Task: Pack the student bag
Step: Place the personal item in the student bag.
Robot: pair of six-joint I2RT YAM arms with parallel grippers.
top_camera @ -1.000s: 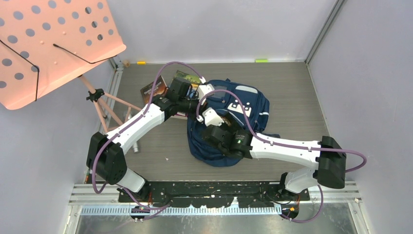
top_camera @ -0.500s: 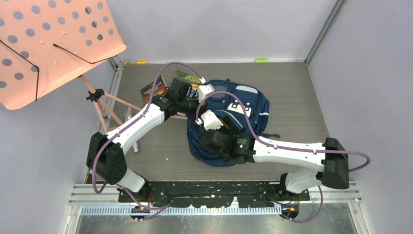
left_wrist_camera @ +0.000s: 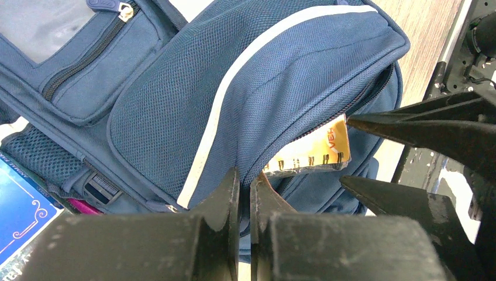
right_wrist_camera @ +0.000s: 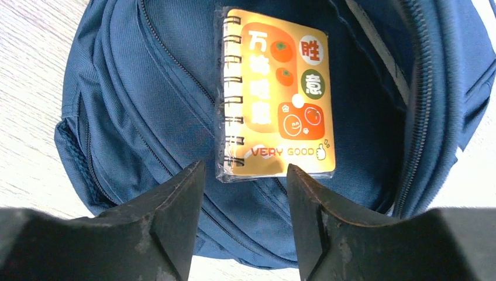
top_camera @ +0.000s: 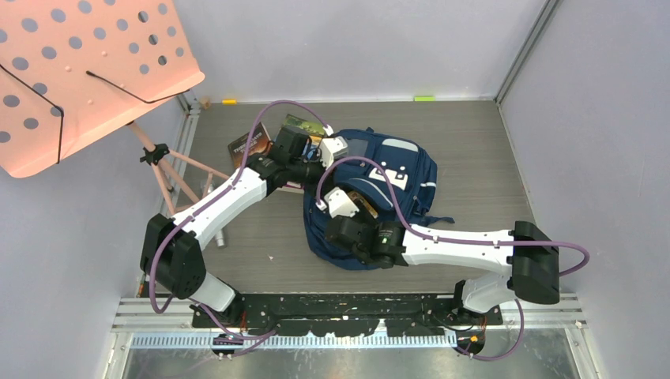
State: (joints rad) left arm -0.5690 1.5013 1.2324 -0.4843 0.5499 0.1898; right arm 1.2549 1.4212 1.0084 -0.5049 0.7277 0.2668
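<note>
The navy student bag (top_camera: 399, 170) lies on the table with its main compartment open. My left gripper (left_wrist_camera: 244, 181) is shut on the edge of the bag's white-striped flap (left_wrist_camera: 263, 76) and holds it up. An orange spiral notebook (right_wrist_camera: 281, 99) in clear wrap lies inside the opening, and it also shows under the flap (left_wrist_camera: 316, 153). My right gripper (right_wrist_camera: 244, 167) stands open just short of the notebook's lower edge, with nothing between its fingers (left_wrist_camera: 421, 126). In the top view my right gripper (top_camera: 357, 209) hovers over the bag's near-left part.
Two books (top_camera: 249, 146) (top_camera: 304, 126) lie at the back left beside the bag, and a blue book (left_wrist_camera: 20, 216) shows under the bag's side. A pink perforated music stand (top_camera: 79, 71) on tripod legs (top_camera: 170, 178) stands at the left. A small cylinder (top_camera: 221, 237) lies near the left arm.
My right gripper has drawn back toward the near left of the bag and its jaws have narrowed. The left gripper keeps its hold on the flap.
</note>
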